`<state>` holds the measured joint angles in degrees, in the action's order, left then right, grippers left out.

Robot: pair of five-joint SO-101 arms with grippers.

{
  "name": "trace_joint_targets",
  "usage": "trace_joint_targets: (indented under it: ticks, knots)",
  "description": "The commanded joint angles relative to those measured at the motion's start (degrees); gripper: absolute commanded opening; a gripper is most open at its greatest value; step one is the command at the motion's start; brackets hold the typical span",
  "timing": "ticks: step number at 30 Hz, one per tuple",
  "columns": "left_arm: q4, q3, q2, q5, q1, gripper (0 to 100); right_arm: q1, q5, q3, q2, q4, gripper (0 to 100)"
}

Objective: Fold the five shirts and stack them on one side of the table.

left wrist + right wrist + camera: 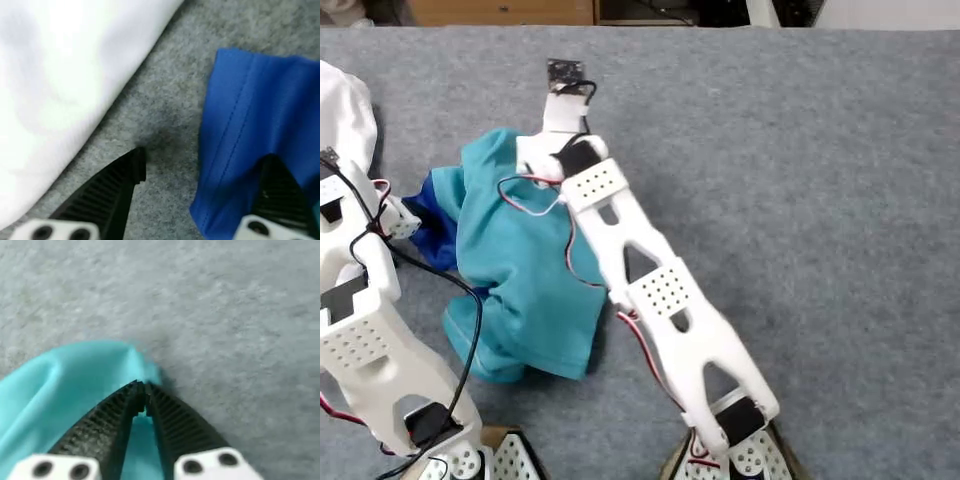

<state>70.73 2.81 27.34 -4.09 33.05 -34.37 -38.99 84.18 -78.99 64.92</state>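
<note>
The right gripper (144, 390) is clenched on a far corner of the teal shirt (520, 270), which lies crumpled on the table (820, 200), trailing back toward the arms' bases. The left gripper (205, 160), spread open, straddles the edge of the blue shirt (260, 100).

We can read no writing, number, label or sign here: the teal shirt (520, 270), the blue shirt (250, 115), the white shirt (60, 75) and the table (820, 200) all look plain to us.
</note>
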Motion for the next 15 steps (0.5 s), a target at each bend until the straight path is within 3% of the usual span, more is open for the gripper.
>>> trace_joint_targets:
  ticks: [1, 9, 15]
  knots:
    - [-1.58, 2.73, -0.4, -0.44, -1.05, 36, 2.95, -0.44, 1.1, 1.8, 0.79, 0.5]
    - [-1.76, 2.73, -0.4, -0.44, -1.05, 36, 4.35, 1.58, 4.62, 6.02, 11.6, 0.5]
    - [-1.76, 2.73, -0.4, -0.44, -1.05, 36, 10.51, 4.13, 9.63, 11.65, 14.07, 0.5]
